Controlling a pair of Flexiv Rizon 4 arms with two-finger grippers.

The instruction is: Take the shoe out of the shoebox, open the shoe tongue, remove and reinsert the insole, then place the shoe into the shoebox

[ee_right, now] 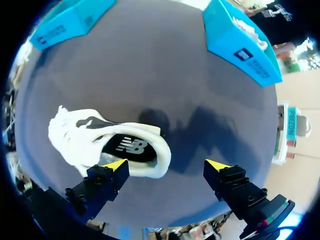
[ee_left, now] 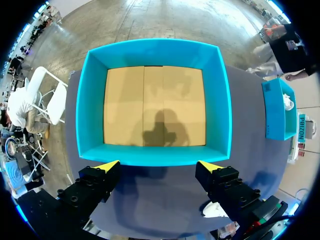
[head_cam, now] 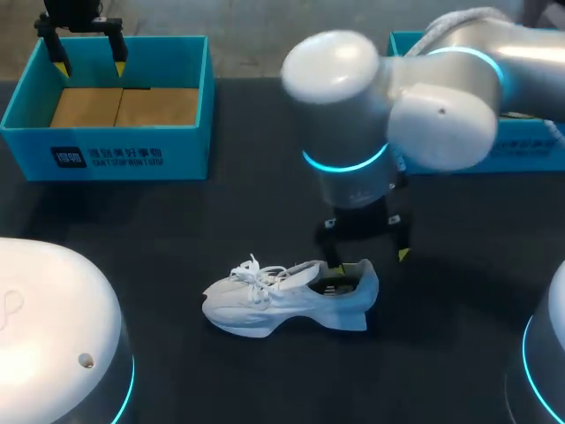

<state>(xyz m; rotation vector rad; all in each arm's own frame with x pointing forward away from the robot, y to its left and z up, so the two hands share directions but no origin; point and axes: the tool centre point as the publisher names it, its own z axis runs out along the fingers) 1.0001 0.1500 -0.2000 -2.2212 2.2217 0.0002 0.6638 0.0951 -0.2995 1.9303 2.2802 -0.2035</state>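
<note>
There is one white shoe (head_cam: 287,296). There are two blue boxes, the upper-left box (head_cam: 106,146) and the upper-right box (head_cam: 530,141). There are two grippers, the left gripper (head_cam: 90,67) and the right gripper (head_cam: 372,261).

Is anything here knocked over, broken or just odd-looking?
Nothing stands out. The white shoe stands upright on its sole on the table, outside the open, empty shoebox.
</note>
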